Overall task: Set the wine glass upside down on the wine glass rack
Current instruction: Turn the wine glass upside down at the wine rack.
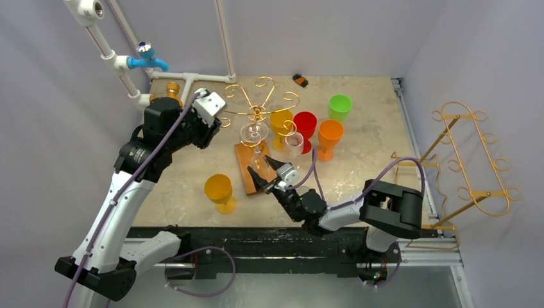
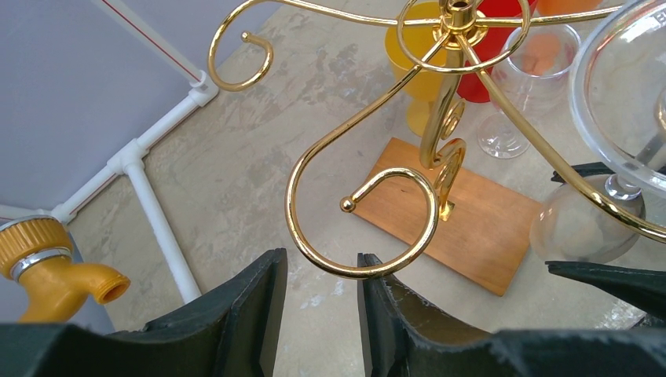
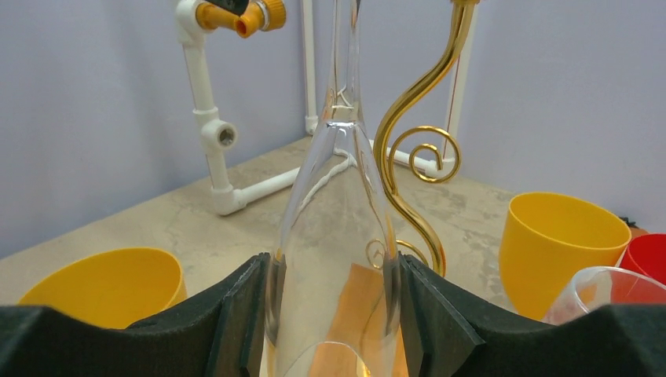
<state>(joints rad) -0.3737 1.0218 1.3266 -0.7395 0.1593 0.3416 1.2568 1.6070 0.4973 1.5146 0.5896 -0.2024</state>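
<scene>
Left arm [image 1: 119, 192] rises from its base with the elbow bent and reaches up and to the right. The left gripper [image 2: 322, 263] is raised with the wrist pitched down, jaws parted by a narrow gap, nothing clamped. Right arm [image 1: 349, 215] is folded low, forearm stretched left and wrist roughly level; right gripper [image 3: 334, 271] points far-left, its fingers [image 3: 236, 314] pressed on either side of the inverted wine glass [image 3: 334, 196] bowl.

Pale lilac walls [image 1: 321, 32] enclose a mottled beige tabletop [image 1: 359, 147] — white pipes [image 1: 224, 38] behind.
</scene>
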